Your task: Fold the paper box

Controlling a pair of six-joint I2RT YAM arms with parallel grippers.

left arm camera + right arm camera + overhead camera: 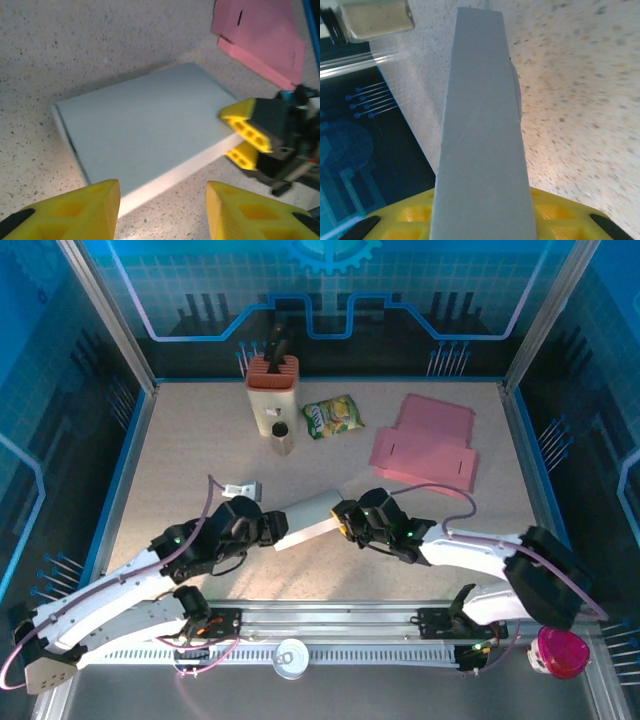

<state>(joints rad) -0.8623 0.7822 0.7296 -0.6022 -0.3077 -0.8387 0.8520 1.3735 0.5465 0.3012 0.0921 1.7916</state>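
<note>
The paper box (312, 517) is held up, tilted, over mid-counter, toward the near edge. The right claw (347, 520) is clamping its right end. The left claw (162, 210) is standing released, just short of its left end.

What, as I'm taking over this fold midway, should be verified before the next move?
1. Box is held tilted above the table as a flat, closed slab: ok.
2. Left tool open, not holding the box: ok.
3. Right tool at the box's end, one finger above and one below: ok.
4. Right tool clamped firmly: cannot tell.
5. Pink sheet apart from the box: ok.
</note>
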